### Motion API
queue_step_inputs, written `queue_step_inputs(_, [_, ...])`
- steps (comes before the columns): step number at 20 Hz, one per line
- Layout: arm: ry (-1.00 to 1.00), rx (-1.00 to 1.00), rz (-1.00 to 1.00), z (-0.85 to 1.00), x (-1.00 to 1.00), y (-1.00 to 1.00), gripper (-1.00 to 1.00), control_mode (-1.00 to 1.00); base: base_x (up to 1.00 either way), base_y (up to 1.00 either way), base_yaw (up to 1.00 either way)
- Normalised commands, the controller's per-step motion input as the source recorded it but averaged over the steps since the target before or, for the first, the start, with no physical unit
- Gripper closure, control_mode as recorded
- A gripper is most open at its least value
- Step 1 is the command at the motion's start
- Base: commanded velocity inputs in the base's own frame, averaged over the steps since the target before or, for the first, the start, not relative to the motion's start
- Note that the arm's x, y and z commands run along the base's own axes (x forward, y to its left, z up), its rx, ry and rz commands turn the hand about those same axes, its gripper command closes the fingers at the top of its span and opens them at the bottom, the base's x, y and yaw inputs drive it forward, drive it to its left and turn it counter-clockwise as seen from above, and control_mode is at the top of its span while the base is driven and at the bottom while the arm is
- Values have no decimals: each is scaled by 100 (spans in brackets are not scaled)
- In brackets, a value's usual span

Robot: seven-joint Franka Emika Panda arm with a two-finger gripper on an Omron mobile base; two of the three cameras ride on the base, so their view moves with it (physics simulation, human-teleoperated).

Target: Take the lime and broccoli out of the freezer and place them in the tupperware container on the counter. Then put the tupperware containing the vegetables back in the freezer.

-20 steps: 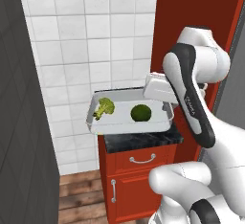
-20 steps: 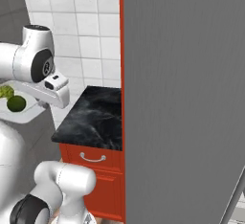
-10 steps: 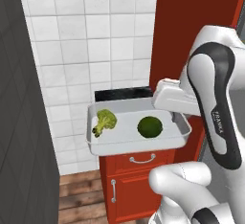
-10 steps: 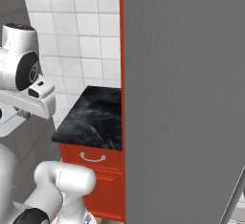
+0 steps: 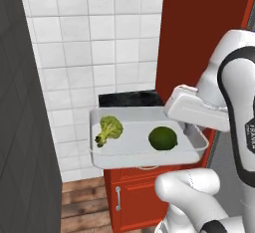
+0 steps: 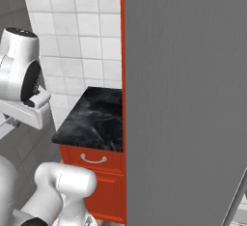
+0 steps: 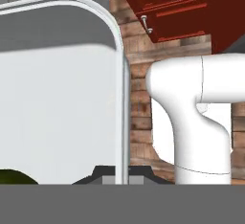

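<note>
Tupperware container [image 5: 124,153] is up in the air, rim pinched tight in the gripper [image 5: 195,136] at its short end, long axis running away from the jaws, level. Just beyond the jaws sits the lime [image 5: 163,138], farther along the broccoli [image 5: 109,129]; past it, the counter [image 5: 129,98].

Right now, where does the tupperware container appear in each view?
Left base view: the tupperware container is centre-low, lifted in front of the red cabinet.
Right base view: I cannot make it out.
Hand view: its rim spans the left half.
Shared landmark: the red cabinet's silver drawer handle.
</note>
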Motion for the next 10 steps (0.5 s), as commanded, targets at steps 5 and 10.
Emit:
queue_step_inputs(5, [6, 13, 0, 0, -4, 14, 100, -100, 0, 0, 0])
queue_step_inputs(10, [-1, 4, 0, -6, -15, 4, 100, -100, 0, 0, 0])
